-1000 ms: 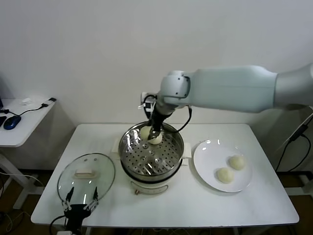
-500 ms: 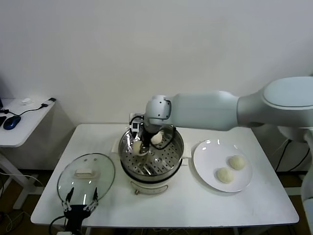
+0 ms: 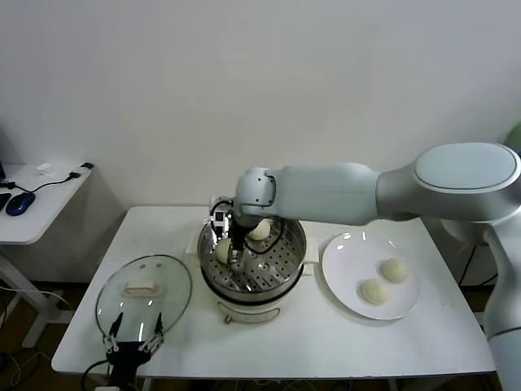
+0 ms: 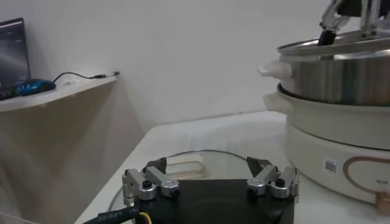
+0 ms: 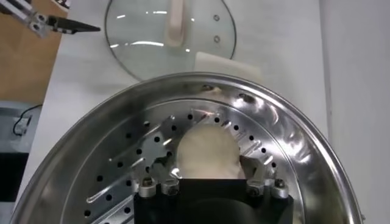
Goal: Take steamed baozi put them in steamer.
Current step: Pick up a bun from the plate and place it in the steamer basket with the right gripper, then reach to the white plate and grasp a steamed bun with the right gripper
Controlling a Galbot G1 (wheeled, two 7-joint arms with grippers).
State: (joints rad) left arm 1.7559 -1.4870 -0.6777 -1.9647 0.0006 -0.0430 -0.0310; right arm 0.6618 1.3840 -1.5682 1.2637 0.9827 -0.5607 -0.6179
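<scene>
head view: right gripper (image 3: 233,247) low inside steamer (image 3: 286,273), setting down second baozi (image 3: 221,249); another bun (image 3: 260,230) just behind it, two on plate (image 3: 407,308) off to its side. left gripper (image 3: 134,345) parked, open, empty.
right wrist view: fingers (image 5: 256,175) open around bun (image 5: 205,152) against perforated tray; next, likely lift clear.

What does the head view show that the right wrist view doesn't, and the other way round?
Only the head view shows the white plate with two baozi, a second bun at the steamer's far side, and the idle left claw near the table's front edge. Only the right wrist view shows the right claw straddling a baozi. Both show the steamer and glass lid.
</scene>
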